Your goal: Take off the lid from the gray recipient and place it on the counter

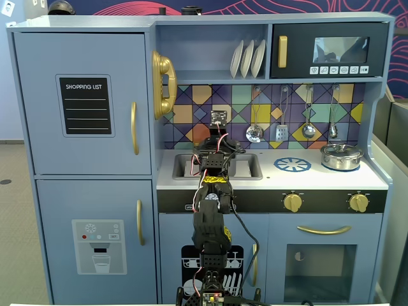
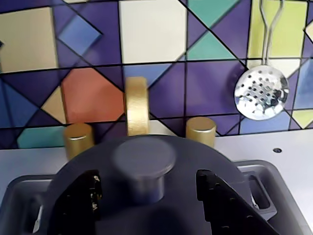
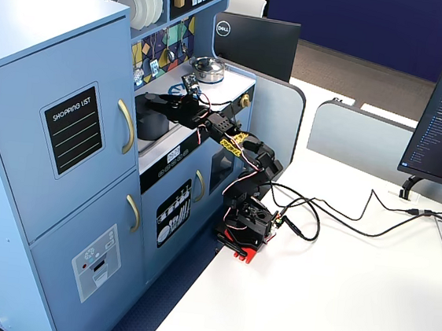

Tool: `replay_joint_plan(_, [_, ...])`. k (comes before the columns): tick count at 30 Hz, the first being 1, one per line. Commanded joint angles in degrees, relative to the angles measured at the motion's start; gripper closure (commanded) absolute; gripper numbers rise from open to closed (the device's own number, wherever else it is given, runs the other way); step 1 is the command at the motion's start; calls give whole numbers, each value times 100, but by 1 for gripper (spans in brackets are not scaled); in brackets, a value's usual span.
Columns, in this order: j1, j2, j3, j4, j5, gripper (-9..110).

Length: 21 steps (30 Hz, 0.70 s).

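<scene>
Lid (image 2: 142,161), a matte dark gray disc with a smooth round knob, fills the lower centre of the wrist view, seated on the gray pot (image 3: 153,120) in the recessed sink (image 2: 266,188). The end effector (image 2: 146,196) has its ridged black fingers (image 2: 217,196) spread apart on either side of the knob, not touching it. Behind stand gold taps (image 2: 200,129), a perforated steel skimmer (image 2: 259,95) and glossy mosaic tiles (image 2: 88,49). A shiny silver pot (image 1: 342,156) sits at the right of the pale worktop (image 1: 319,178).

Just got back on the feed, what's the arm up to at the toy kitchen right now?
The arm is reaching over the sink, where the gray pot stands with its lid on. In the wrist view the gripper is open, its fingers either side of the lid's knob, not closed on it. The counter holds only the silver pot at the right of the front view.
</scene>
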Motion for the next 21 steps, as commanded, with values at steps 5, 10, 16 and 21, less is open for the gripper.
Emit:
replay_joint_plan(5, [-18,-396,-677,-237,88,87])
replay_joint_plan(10, [-114,-633,-791,-272,62,89])
replay_joint_plan(16, [-202,-826,-817,-475,114,90])
replay_joint_plan(21, [-255,-861,-826,-527,0,101])
